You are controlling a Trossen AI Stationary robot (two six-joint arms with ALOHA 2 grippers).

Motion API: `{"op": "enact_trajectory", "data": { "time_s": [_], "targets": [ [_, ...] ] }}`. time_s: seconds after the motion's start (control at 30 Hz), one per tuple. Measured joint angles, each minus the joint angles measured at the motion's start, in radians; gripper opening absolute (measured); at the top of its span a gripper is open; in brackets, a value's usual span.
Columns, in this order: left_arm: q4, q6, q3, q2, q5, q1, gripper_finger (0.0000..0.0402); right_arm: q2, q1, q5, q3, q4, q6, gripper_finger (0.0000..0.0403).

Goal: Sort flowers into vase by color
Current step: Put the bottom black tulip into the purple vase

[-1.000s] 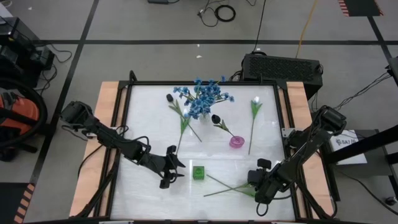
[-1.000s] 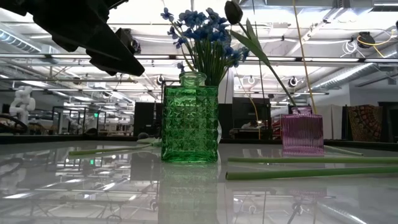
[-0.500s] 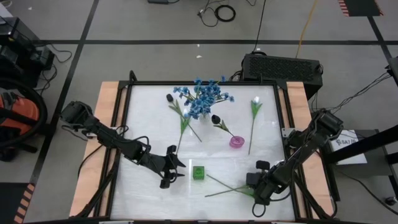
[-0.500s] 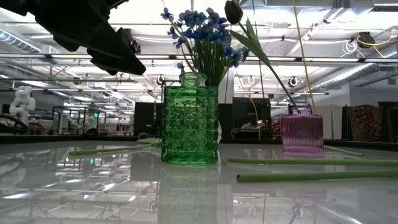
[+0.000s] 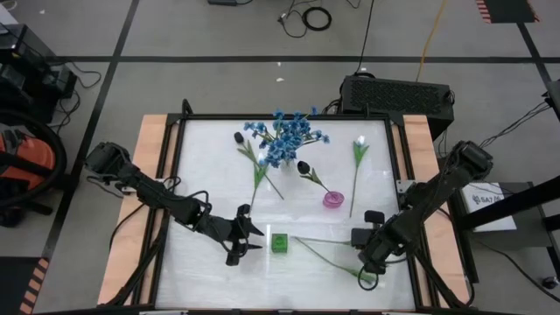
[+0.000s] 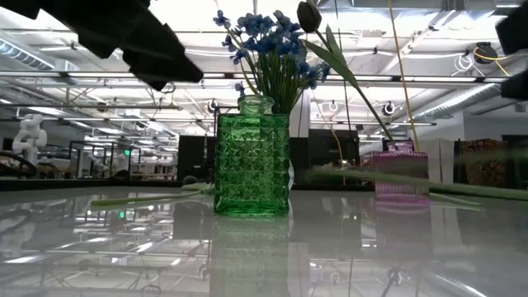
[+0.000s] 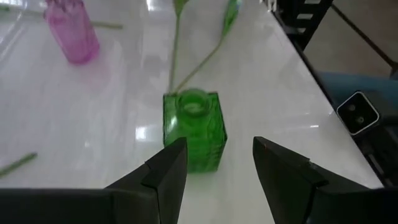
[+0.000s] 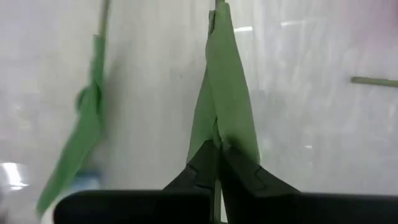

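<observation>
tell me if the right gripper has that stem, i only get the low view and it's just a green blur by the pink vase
observer: yes, the right gripper is shut on a green leaf of that stem.
operator: where's the left one
observer: the left gripper is open beside the green vase, holding nothing.
operator: any flowers lying flat on the table
observer: a white tulip lies on the table by the pink vase, on the right arm's side.
</observation>
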Motion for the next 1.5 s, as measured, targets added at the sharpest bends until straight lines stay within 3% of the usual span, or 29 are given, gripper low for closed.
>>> {"op": "enact_trajectory", "data": {
  "time_s": [0.17, 0.37, 0.67, 0.93, 1.13, 1.3, 1.5],
  "targets": [
    [0.031, 0.030, 0.005, 0.000, 0.000, 0.000, 0.0191, -0.078, -0.003, -0.026, 0.108, -0.155, 0.014, 0.0002],
    [0.038, 0.111, 0.065, 0.000, -0.005, -0.006, 0.0191, -0.087, -0.003, -0.012, 0.305, -0.349, 0.022, 0.0001],
    [0.048, 0.279, 0.266, 0.003, -0.081, -0.032, 0.0191, -0.035, -0.014, 0.009, 0.496, -0.446, 0.018, 0.0001],
    [0.040, 0.337, 0.408, 0.134, -0.166, -0.054, 0.0198, 0.013, -0.042, -0.004, 0.510, -0.450, 0.000, 0.0000],
    [0.011, 0.337, 0.476, 0.246, -0.167, -0.022, 0.0245, 0.048, -0.055, -0.053, 0.510, -0.450, -0.008, 0.0000],
    [-0.001, 0.332, 0.488, 0.296, -0.162, 0.012, 0.0280, 0.050, -0.055, -0.053, 0.510, -0.450, -0.004, 0.0000],
    [-0.059, 0.310, 0.487, 0.336, -0.174, 0.037, 0.0283, 0.050, -0.055, -0.053, 0.511, -0.444, -0.003, 0.0002]
  ]
}}
